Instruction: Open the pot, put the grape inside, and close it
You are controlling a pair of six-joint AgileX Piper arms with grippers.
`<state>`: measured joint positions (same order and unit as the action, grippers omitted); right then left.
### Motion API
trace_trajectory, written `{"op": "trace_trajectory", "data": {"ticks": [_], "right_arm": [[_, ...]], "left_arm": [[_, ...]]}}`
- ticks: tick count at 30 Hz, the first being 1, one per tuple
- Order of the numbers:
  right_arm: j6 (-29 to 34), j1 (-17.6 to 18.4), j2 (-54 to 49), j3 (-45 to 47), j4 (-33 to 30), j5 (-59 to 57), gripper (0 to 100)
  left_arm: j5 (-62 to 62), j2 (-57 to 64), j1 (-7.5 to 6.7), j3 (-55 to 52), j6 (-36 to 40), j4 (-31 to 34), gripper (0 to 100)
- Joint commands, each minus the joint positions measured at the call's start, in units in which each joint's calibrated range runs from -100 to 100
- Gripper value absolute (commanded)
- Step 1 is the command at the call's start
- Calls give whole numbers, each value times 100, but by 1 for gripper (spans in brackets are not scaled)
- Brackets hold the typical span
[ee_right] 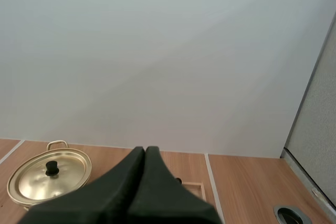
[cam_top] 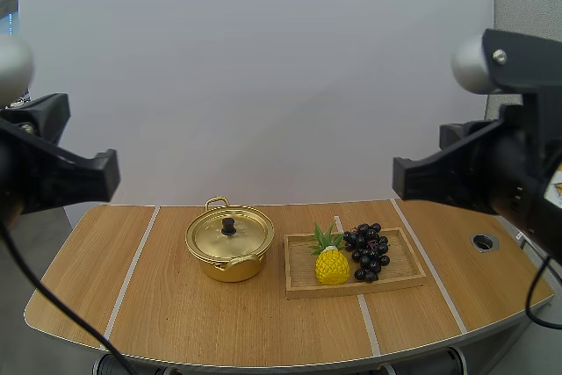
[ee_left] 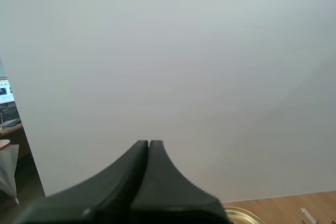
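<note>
Pale wooden table (cam_top: 176, 305) carried a lidded gold pot (cam_top: 230, 243) beside a wooden tray (cam_top: 303, 285) holding dark grapes (cam_top: 369, 252). Closed and empty, the left gripper (ee_left: 148, 143) hid most of the pot; the right gripper (ee_right: 145, 149), likewise, most of the tray.

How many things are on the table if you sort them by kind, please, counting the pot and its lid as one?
Pot: 1
Tray: 1
Fruit: 2, a pineapple and a bunch of grapes, both on the tray
Total: 4
</note>
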<state>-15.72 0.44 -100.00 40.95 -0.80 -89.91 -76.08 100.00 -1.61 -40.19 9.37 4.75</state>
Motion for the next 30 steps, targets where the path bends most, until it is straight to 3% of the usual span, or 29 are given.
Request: {"op": "trace_trajectory", "data": {"ticks": [1,12,24,27,30], "right_arm": [[-6,-18,0,-399,-41,-876,0],[-6,-18,1530,-399,-41,-1009,0],[-6,-18,2980,-399,-41,-1009,0],[-6,-18,3013,-399,-41,-1009,32],[-6,-18,3013,-399,-41,-1009,68]], "left_arm": [[-472,0,9,170,-23,2,1],[-734,-1397,9,170,-361,-594,1],[-767,-3109,9,170,-361,-791,1],[-887,-3286,9,170,-361,-791,10],[-964,-3415,9,170,-361,-759,36]]}}
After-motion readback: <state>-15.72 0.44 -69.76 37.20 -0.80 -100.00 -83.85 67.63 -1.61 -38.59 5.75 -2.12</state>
